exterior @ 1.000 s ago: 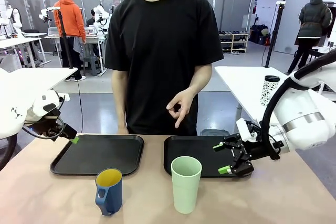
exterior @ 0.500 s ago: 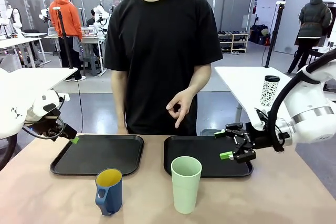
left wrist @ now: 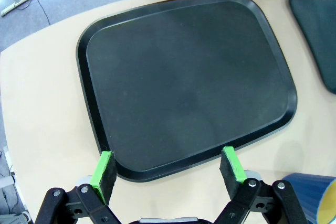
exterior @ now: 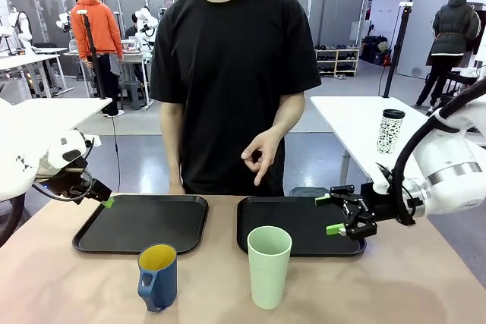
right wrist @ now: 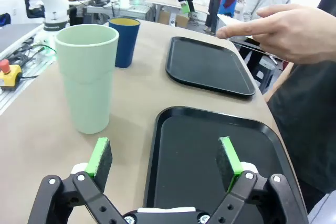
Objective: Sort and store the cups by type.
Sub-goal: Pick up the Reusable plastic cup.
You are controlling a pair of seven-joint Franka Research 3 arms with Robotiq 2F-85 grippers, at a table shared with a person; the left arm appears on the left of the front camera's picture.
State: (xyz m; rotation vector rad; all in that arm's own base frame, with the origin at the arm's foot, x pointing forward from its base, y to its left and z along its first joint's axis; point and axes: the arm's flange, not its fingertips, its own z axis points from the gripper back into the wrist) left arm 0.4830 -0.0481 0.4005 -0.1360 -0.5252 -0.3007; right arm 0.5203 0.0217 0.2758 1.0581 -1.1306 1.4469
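Mint-green tumbler [exterior: 269, 265] stands untouched: my right gripper [exterior: 329, 214], wide open and empty, has lifted slightly back over the right tray [exterior: 281, 221]; no grasp yet.

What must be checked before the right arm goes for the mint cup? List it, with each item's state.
1. The right gripper is open and empty: ok.
2. The left gripper is open and empty, by the left tray: ok.
3. The mint cup stands upright on the table, nothing touching it: ok.
4. The mug is upright, apart from the mint cup: ok.
5. The left tray and right tray are bare: ok.
6. The person's hand is clear of the right tray: ok; it is raised near that tray's far edge.
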